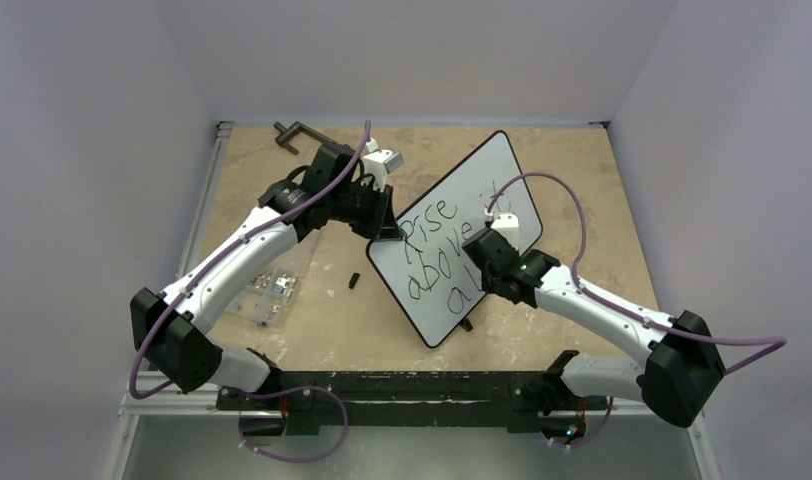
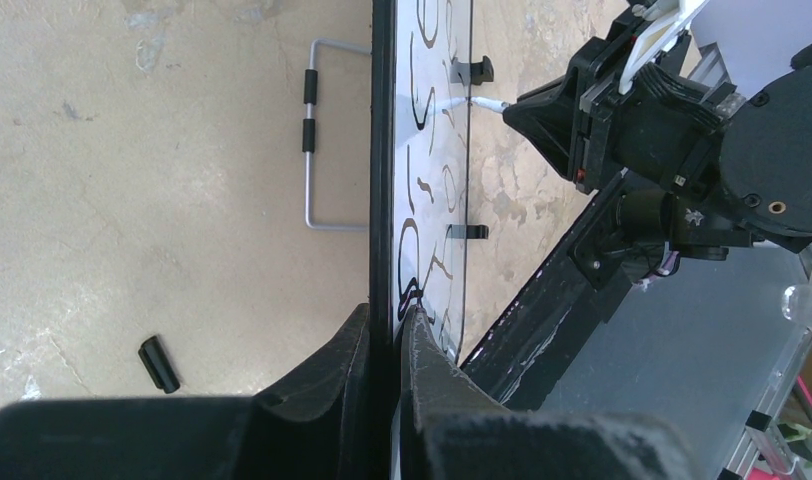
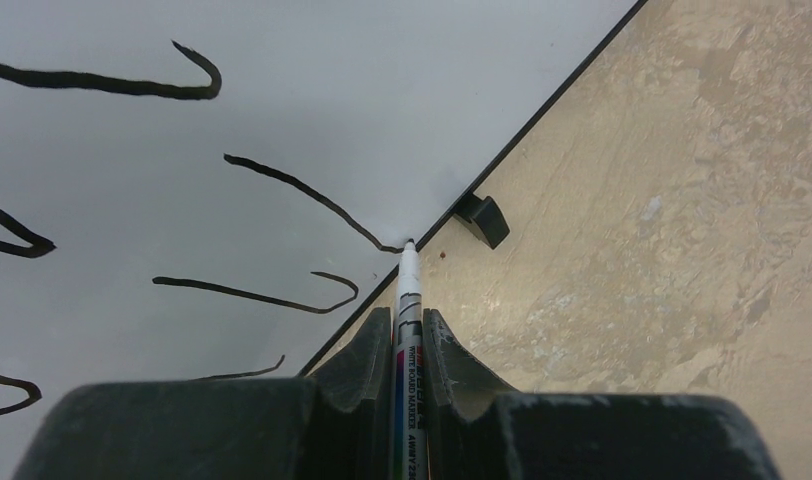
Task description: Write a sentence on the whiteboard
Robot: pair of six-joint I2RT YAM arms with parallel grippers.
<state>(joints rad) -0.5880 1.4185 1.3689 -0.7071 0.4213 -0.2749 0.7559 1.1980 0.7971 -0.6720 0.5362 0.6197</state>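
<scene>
The whiteboard (image 1: 479,190), white with a thin black rim, stands tilted at the table's middle. Black handwritten words (image 1: 434,235) read "Rise above" and more letters below. My left gripper (image 1: 386,228) is shut on the board's left rim; in the left wrist view (image 2: 394,322) the jaws clamp the black edge (image 2: 381,150). My right gripper (image 1: 485,252) is shut on a white whiteboard marker (image 3: 408,300). Its tip touches the board (image 3: 382,90) at the end of a black stroke (image 3: 302,190), close to the rim. The marker tip (image 2: 482,104) also shows in the left wrist view.
A small black marker cap (image 1: 353,281) lies on the tan table left of the board, also seen in the left wrist view (image 2: 158,363). A clear plastic packet (image 1: 272,288) lies further left. A black clamp (image 1: 294,134) sits at the back. A wire stand (image 2: 317,150) lies behind the board.
</scene>
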